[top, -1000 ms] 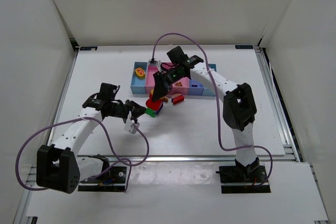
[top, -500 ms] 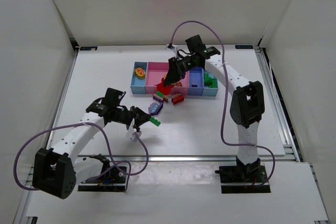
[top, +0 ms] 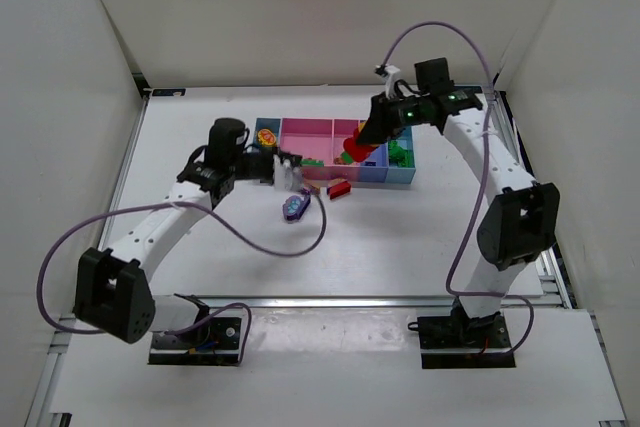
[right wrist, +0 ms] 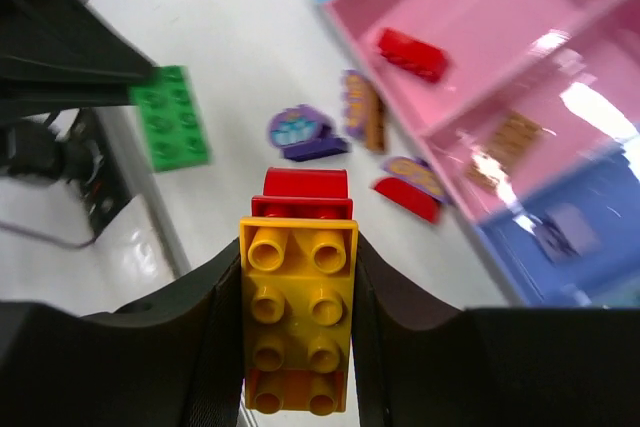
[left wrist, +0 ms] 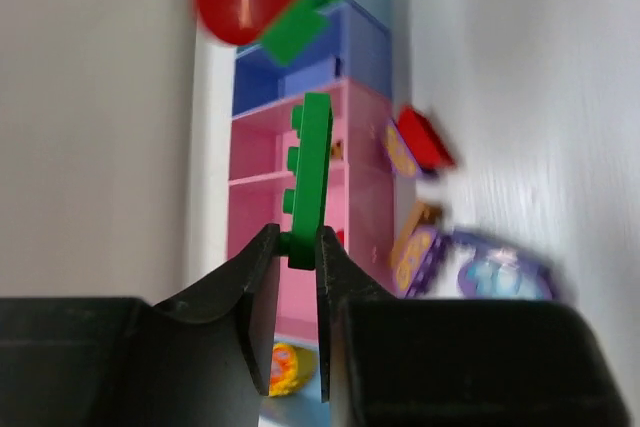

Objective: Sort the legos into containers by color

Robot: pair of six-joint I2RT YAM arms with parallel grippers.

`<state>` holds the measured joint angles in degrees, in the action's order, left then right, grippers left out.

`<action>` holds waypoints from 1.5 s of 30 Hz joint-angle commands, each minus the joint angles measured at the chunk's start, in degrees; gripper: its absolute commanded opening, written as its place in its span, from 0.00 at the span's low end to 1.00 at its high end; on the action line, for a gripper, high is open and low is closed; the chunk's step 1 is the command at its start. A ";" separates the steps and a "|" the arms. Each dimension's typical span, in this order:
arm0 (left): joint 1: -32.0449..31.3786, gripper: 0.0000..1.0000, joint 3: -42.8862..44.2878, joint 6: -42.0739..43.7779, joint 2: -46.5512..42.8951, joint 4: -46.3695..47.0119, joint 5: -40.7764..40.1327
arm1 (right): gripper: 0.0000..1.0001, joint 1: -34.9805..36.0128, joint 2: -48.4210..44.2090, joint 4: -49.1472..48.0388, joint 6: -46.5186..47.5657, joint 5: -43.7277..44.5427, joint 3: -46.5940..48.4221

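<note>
The containers (top: pixel 300 123) form a joined row of light blue, pink and blue bins at the table's middle back. My left gripper (top: pixel 290 173) hovers at the row's front left, shut on a flat green lego plate (left wrist: pixel 308 177) held edge-on; the plate also shows in the right wrist view (right wrist: pixel 170 119). My right gripper (top: pixel 358 147) hangs over the row's right half, shut on a yellow brick (right wrist: pixel 298 317) stacked with a red brick (right wrist: pixel 305 187). A yellow piece (top: pixel 267 137) lies in the light blue bin, a red lego (right wrist: pixel 410 52) in a pink bin, a green one (top: pixel 400 152) in a blue bin.
Loose legos lie in front of the bins: a round purple piece (top: pixel 295 208), a red arch piece (top: pixel 340 188) and a purple-orange piece (right wrist: pixel 360 107). Purple cables loop from both arms. White walls enclose the table on three sides.
My left arm swung from the table's front up to the bins, carrying the green plate. My right arm rose and moved right over the bins with the red-yellow stack.
</note>
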<state>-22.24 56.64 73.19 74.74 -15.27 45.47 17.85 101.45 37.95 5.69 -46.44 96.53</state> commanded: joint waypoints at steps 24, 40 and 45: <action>-10.28 0.10 64.37 -101.49 50.23 1.13 -5.21 | 0.00 -22.50 -22.35 -6.05 -13.78 28.16 -16.72; -17.66 0.10 77.21 -92.17 61.66 -7.32 -30.78 | 0.00 -27.69 -25.42 -5.52 -14.66 27.63 -19.36; -18.72 0.10 78.01 -93.67 63.24 -8.38 -39.04 | 0.00 -28.48 -25.51 -5.35 -14.66 27.63 -19.54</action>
<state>-40.29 132.66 -20.43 138.12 -21.96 14.39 -9.91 77.93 33.54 -8.43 -18.35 76.93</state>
